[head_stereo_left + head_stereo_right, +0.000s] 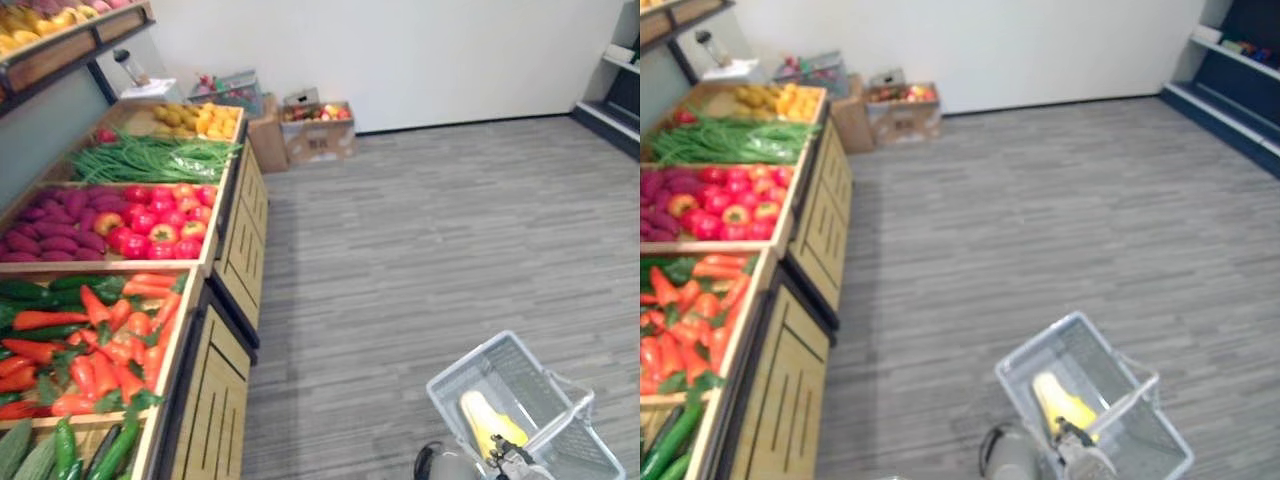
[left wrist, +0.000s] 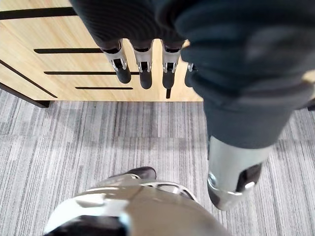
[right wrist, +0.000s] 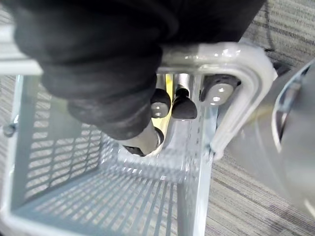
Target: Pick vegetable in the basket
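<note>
One firm grip: clasps the handle (image 3: 211, 56) of the basket (image 1: 468, 360) in the right robot hand (image 3: 183, 105), lower right; hangs the left robot hand (image 2: 142, 69) open-fingered. Carries a yellow piece (image 1: 485, 420) inside, with carrots (image 1: 110, 340) lower left on the worktop (image 1: 110, 267). Risks tipping the basket when leaning across.

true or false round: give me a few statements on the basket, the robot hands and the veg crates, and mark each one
1. A yellow item lies in the basket. True.
2. No robot hand touches the basket. False: the right robot hand is curled round its handle.
3. The left robot hand holds a carrot. False: it is empty, with its fingers relaxed, in front of the wooden stand.
4. The carrots lie in the crate next to the red round produce. True.
</note>
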